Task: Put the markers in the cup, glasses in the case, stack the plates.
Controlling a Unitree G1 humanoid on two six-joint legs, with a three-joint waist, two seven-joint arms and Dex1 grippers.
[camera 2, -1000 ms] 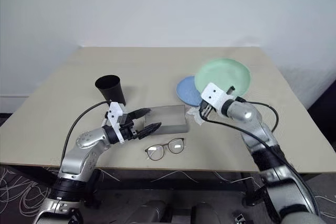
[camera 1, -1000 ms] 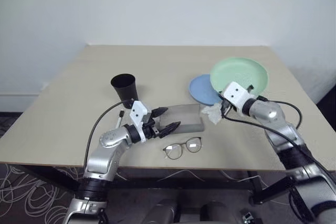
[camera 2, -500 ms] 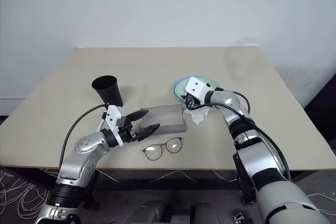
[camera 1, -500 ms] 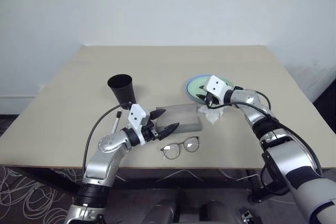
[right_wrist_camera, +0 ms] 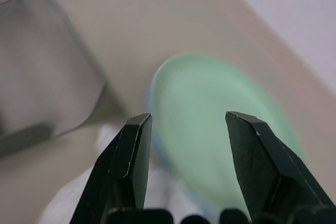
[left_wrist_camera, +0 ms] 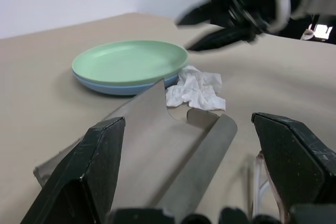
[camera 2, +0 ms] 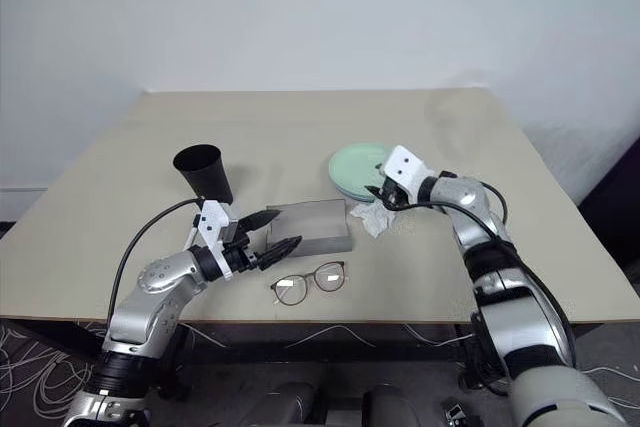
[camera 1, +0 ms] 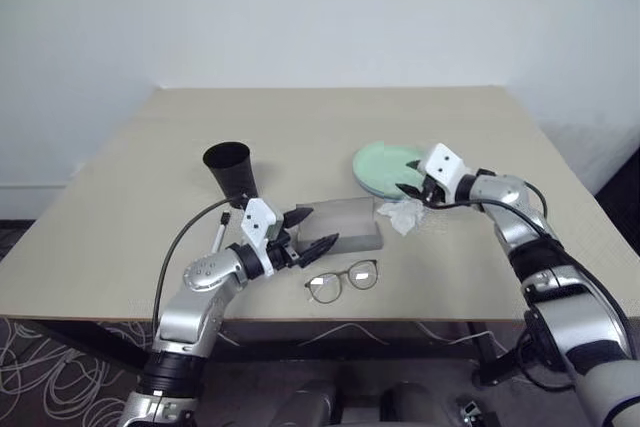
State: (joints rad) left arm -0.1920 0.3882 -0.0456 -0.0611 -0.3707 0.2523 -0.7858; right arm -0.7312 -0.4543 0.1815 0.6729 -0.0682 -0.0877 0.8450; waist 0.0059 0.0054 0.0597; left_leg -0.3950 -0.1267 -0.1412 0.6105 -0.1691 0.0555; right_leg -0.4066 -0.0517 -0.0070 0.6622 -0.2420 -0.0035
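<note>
The mint green plate (camera 1: 388,164) lies on the light blue plate (left_wrist_camera: 122,88), whose rim shows beneath it. My right gripper (camera 1: 407,190) hovers open and empty at the stack's near edge, above the tissue. The grey case (camera 1: 343,224) lies mid-table with its lid raised a little. My left gripper (camera 1: 322,225) stands open at the case's left end, holding nothing. The wire-framed glasses (camera 1: 343,280) rest in front of the case. The black cup (camera 1: 230,169) stands upright to the left. A white marker (camera 1: 219,236) lies below the cup, partly behind my left arm.
A crumpled white tissue (camera 1: 404,215) lies between the case and the plates. The beige table (camera 1: 300,127) has free room at the back and far left. Its front edge runs just below the glasses.
My right gripper lowered the green plate onto the blue plate, let go of it and drew back a little to the right. The left arm has kept still.
</note>
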